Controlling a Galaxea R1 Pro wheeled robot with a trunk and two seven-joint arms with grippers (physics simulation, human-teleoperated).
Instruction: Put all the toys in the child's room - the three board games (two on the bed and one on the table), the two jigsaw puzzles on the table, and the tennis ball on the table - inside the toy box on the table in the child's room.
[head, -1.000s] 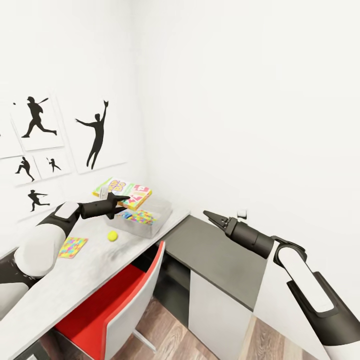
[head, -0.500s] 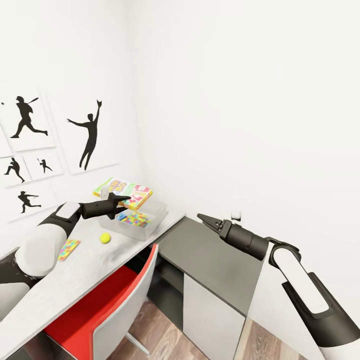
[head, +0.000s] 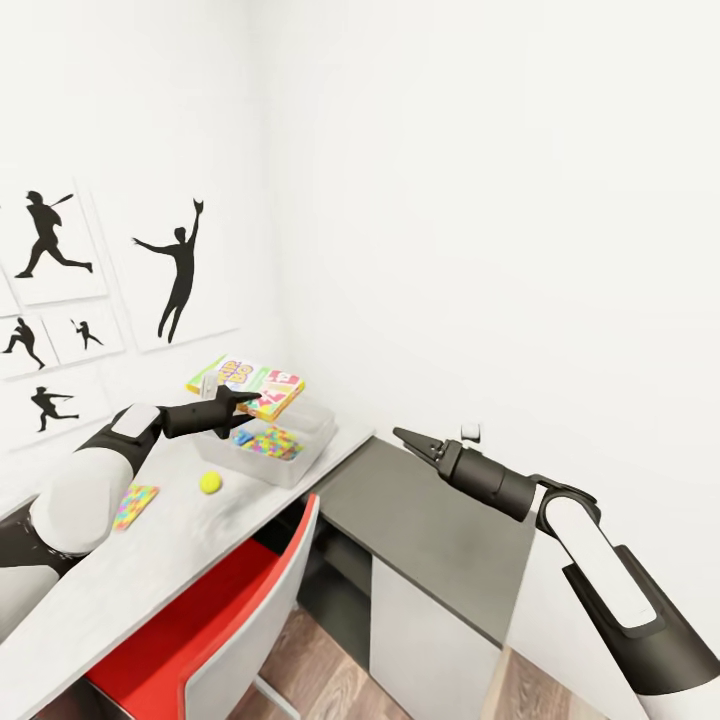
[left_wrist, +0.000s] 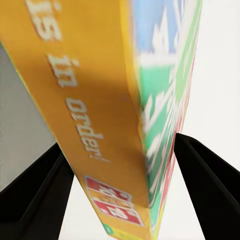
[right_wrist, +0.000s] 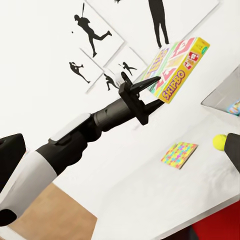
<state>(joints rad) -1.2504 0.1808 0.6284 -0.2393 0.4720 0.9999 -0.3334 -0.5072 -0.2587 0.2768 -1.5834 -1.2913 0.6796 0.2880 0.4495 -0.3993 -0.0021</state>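
L claw clamps Skip-Bo by one edge, held above bin rim. R claw idle, wide open. Risk: edge grip slips, box tips outside bin.

White walls, black silhouette pictures, red chair, dark grey unit, wood-plank floor.

The left arm reaches forward, its tool clamped on the Skip-Bo box. The right arm extends forward too; its tool is wide open.
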